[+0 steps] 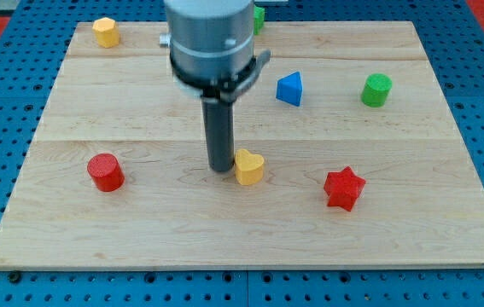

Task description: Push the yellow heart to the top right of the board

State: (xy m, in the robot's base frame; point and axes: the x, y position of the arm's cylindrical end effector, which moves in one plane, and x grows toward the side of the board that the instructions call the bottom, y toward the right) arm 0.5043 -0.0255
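Observation:
The yellow heart (249,166) lies on the wooden board (139,222) a little below its middle. My tip (220,169) stands on the board right at the heart's left side, touching it or nearly so. The rod rises from there to the grey arm body at the view's top. The board's top right corner is far up and to the right of the heart.
A blue triangular block (290,89) and a green cylinder (376,89) lie up and right of the heart. A red star (344,188) lies to its right. A red cylinder (105,172) lies at the left, a yellow hexagon (105,32) at the top left. A green block (259,17) shows behind the arm.

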